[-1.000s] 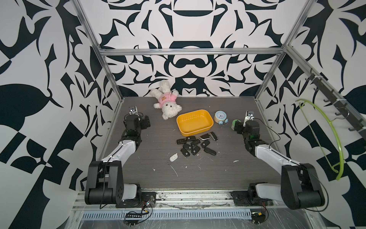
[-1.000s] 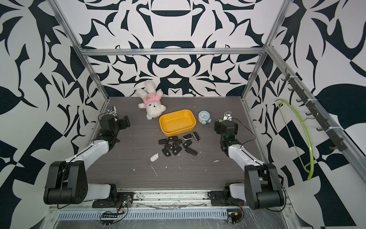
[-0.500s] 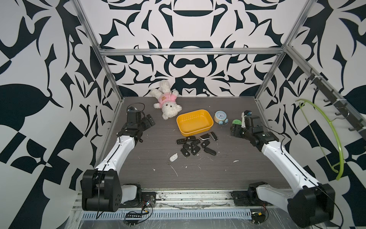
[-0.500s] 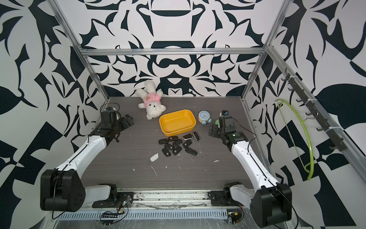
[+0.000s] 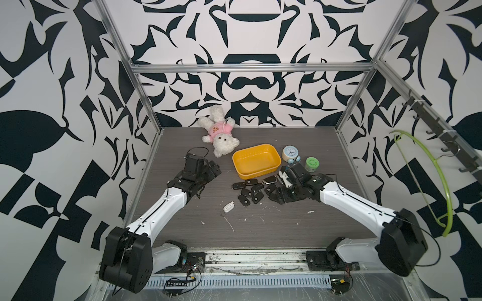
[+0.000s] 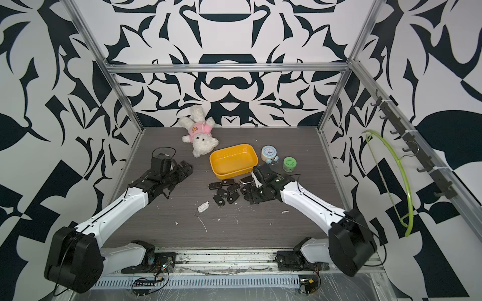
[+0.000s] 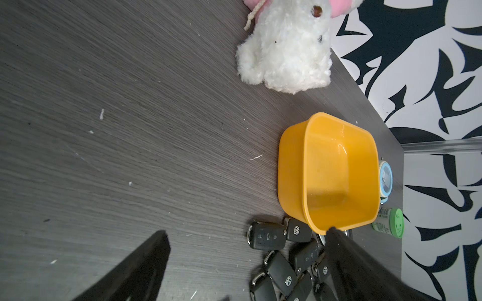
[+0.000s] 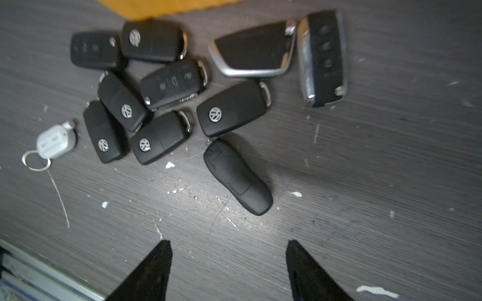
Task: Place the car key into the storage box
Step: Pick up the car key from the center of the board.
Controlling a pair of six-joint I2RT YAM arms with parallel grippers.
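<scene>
The step in hand is the reach for a key: nothing has been picked up, and the yellow-orange storage box point(image 5: 257, 173) stands empty in both top views. The car keys point(image 8: 167, 86) lie in a loose cluster on the desk point(image 8: 378, 169) just in front of the box's near wall.

The right tool point(image 8: 227, 243) hangs over the right side of that cluster, jaws apart with nothing between them. Nearest to it is a smooth, rounded black fob point(image 8: 238, 177) at the edge of the pile, lying at a slant to the jaw line. The left tool point(image 5: 212, 168) hovers well off to the side, jaws spread wide and empty.

The next move probably calls for turning the right wrist so the jaws span the fob's narrow width, then lowering and closing. A Volkswagen flip key point(image 8: 232, 112) sits just beside the fob's far end; the wrist view is too blurred to tell whether they touch, so the grip belongs nearer the fob's free end.
</scene>
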